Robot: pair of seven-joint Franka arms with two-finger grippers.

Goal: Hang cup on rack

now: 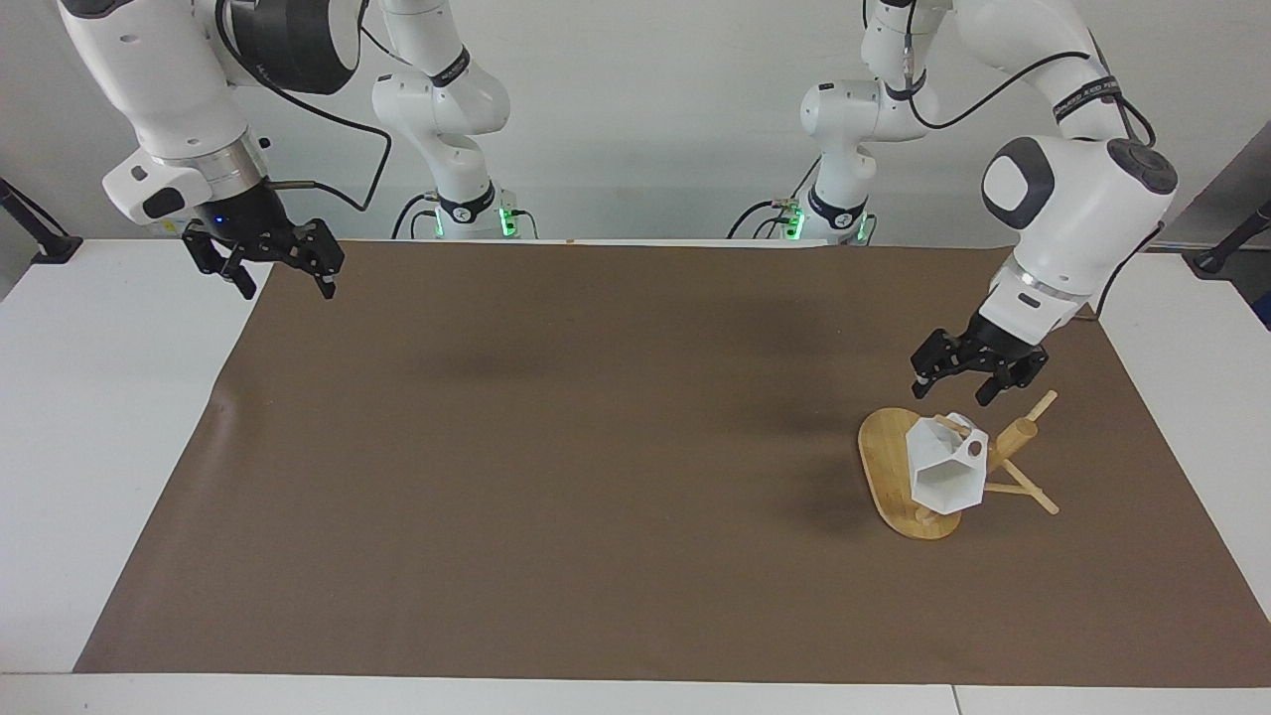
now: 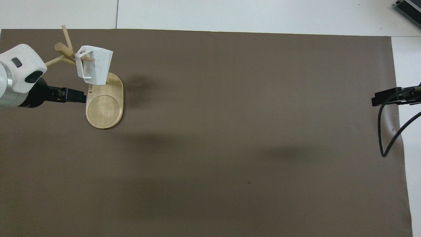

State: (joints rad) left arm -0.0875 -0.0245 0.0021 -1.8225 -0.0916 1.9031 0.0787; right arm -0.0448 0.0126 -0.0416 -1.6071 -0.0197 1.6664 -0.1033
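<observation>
The white faceted cup [image 1: 948, 469] hangs by its handle on a peg of the bamboo rack [image 1: 884, 455], tilted over the oval base. In the overhead view the cup [image 2: 97, 64] sits on the peg above the rack's base [image 2: 104, 107]. My left gripper [image 1: 951, 390] is open and empty, raised above the cup and apart from it; in the overhead view the left gripper [image 2: 80, 96] is over the edge of the base. My right gripper [image 1: 288, 286] is open and empty, and waits over the mat's edge at the right arm's end [image 2: 375, 100].
A brown mat [image 1: 596, 447] covers most of the white table. A black cable [image 2: 383, 138] hangs in a loop from the right arm. The rack's other pegs [image 1: 1033, 497] stick out toward the left arm's end.
</observation>
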